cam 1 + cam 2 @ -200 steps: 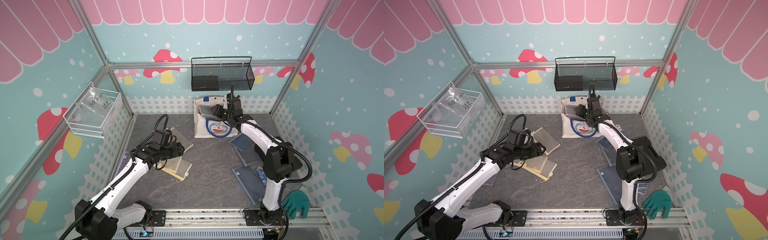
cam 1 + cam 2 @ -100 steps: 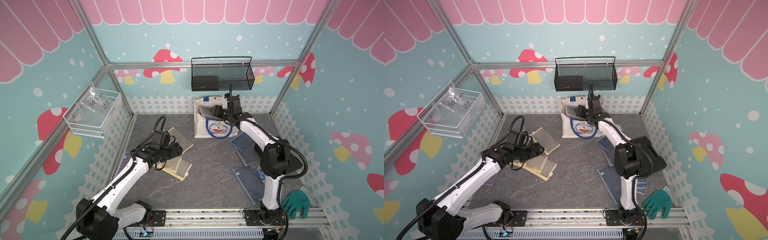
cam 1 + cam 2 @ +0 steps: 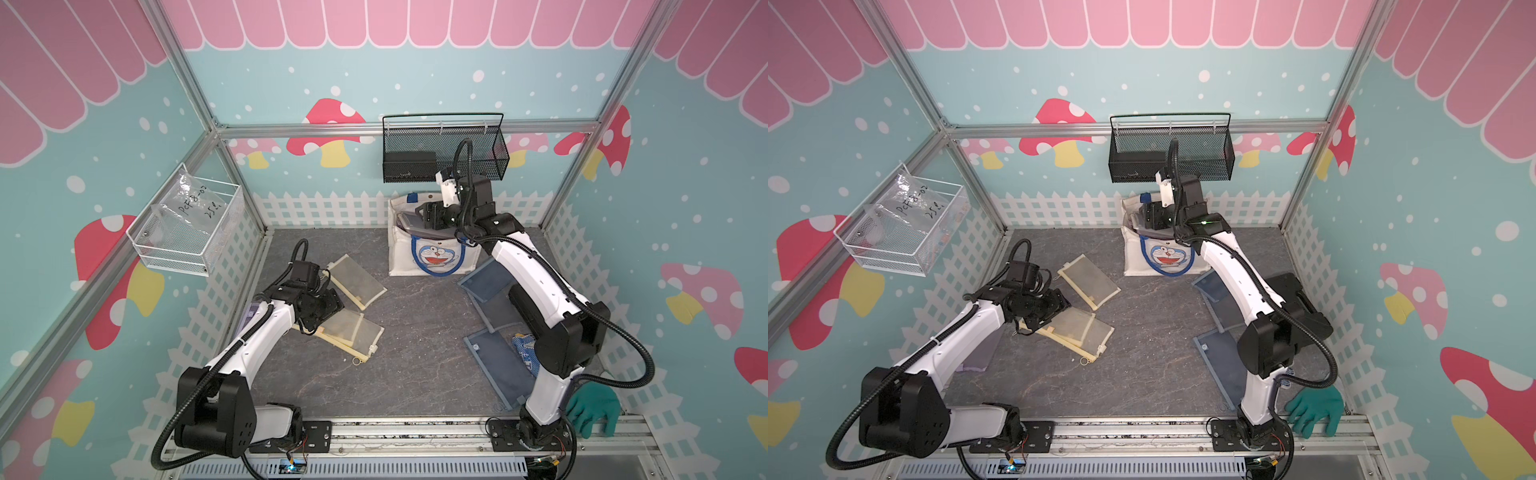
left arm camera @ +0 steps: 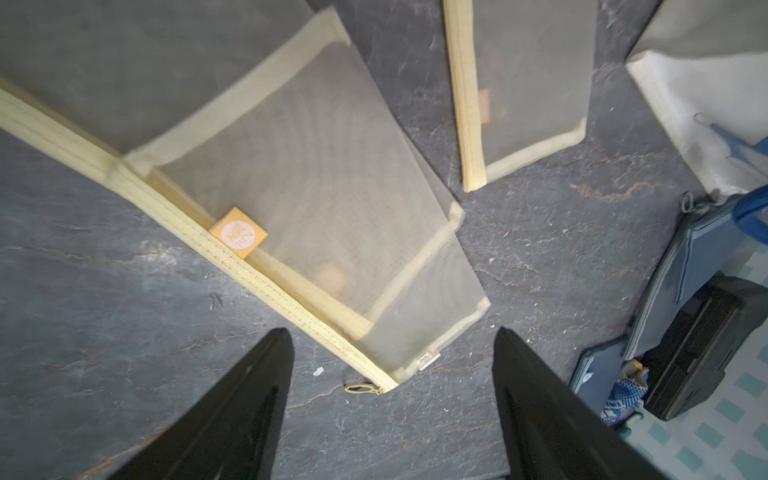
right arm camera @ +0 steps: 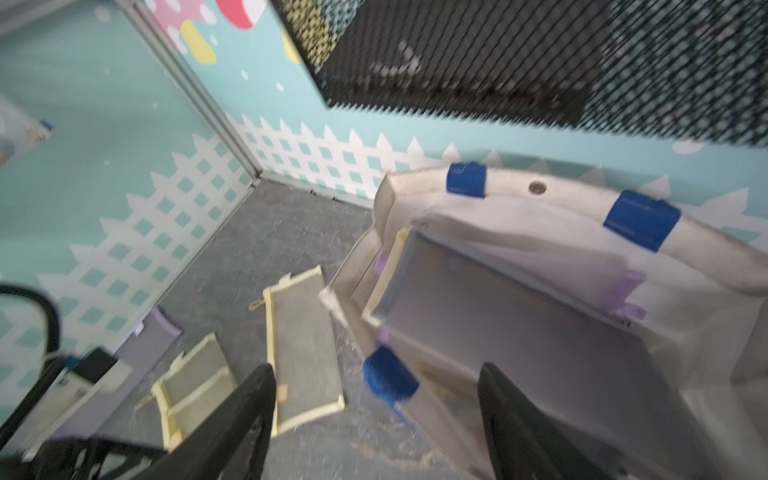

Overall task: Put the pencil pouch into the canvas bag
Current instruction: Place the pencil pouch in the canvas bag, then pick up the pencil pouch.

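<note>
Two cream mesh pencil pouches [image 3: 347, 330] overlap under the left gripper [image 4: 392, 365] (jaws apart, empty), long axis ten-to-four; the canvas bag [image 3: 428, 249] stands at twelve, right gripper [image 5: 376, 411] apart above it.

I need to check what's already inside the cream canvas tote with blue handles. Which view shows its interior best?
The right wrist view: it looks down into the cream canvas tote, showing a pouch inside. Both top views show mainly its cat-face front. The left wrist view catches only a corner.
</note>
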Action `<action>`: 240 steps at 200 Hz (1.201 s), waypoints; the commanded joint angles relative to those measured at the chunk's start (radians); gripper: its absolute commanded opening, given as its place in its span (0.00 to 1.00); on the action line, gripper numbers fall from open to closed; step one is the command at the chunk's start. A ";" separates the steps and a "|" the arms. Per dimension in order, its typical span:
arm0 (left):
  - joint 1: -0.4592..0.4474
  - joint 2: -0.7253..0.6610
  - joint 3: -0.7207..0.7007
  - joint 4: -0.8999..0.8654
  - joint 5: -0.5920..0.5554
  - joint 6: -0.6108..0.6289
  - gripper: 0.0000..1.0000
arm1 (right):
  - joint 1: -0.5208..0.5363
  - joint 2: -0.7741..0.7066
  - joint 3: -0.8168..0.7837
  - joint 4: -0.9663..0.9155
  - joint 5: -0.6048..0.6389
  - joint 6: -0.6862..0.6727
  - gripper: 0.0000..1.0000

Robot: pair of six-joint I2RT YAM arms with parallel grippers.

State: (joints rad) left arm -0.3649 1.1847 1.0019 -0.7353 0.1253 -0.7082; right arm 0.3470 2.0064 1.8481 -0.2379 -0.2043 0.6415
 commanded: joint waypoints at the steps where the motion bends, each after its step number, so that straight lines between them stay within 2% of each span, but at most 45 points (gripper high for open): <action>1: 0.059 0.011 -0.027 -0.027 0.021 -0.031 0.82 | 0.006 -0.019 0.113 -0.073 -0.005 -0.144 0.70; 33: 0.173 0.059 -0.038 -0.043 0.069 -0.009 0.82 | 0.025 -0.078 0.165 -0.170 0.028 -0.263 0.76; 60: 0.223 0.124 -0.049 -0.046 0.084 0.004 0.79 | 0.071 -0.156 0.144 -0.281 0.062 -0.364 0.79; 88: 0.232 0.190 -0.069 -0.017 0.109 0.002 0.77 | 0.131 -0.291 -0.057 -0.288 0.078 -0.386 0.79; 115: 0.242 0.242 -0.090 0.021 0.152 -0.026 0.71 | 0.202 -0.396 -0.281 -0.236 -0.011 -0.348 0.79; 138: 0.245 0.216 -0.118 0.000 0.128 -0.055 0.70 | 0.263 -0.414 -0.434 -0.165 -0.129 -0.320 0.79; 177: 0.250 0.100 -0.225 -0.020 0.088 -0.146 0.70 | 0.325 -0.250 -0.445 -0.096 -0.279 -0.324 0.79; 211: 0.251 0.044 -0.326 0.057 0.114 -0.217 0.70 | 0.350 -0.002 -0.291 -0.103 -0.360 -0.361 0.78; 240: 0.251 0.056 -0.393 0.171 0.156 -0.235 0.69 | 0.366 0.168 -0.185 -0.107 -0.416 -0.361 0.78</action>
State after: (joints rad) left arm -0.1188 1.2377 0.6453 -0.6735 0.2546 -0.8925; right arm 0.6949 2.0838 1.5860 -0.3492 -0.5331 0.3126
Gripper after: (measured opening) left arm 0.691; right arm 0.779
